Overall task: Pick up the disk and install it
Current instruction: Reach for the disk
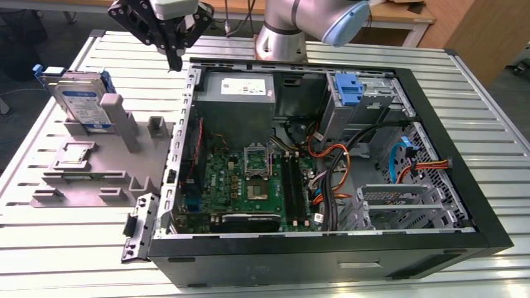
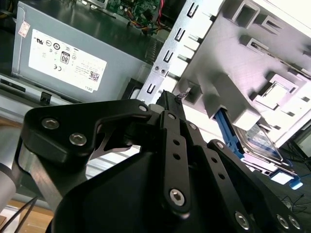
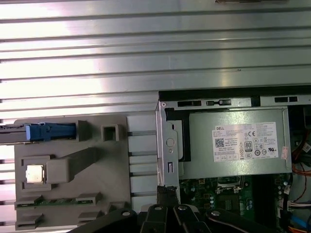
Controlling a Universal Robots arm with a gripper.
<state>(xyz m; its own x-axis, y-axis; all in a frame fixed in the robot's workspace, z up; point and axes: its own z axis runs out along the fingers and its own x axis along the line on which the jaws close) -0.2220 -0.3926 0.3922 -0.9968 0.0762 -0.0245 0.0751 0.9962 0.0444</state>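
Disk [image 1: 83,99] upright on edge in slot of grey holder [image 1: 99,171] near tabletop [image 1: 66,248] edge on the exterior view's left, likely parked so for a top-down grasp; gripper [image 1: 175,62] closed, empty, hanging by computer case [image 1: 331,254] wall facing holder.

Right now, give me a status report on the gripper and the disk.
Gripper fingers shut, empty, by the case corner. Disk upright in grey holder, untouched. Nothing between them.

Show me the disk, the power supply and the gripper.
disk [image 1: 83,102], exterior view, its labelled face
power supply [image 1: 236,102], exterior view, its labelled side
gripper [image 1: 175,61], exterior view, between its fingertips
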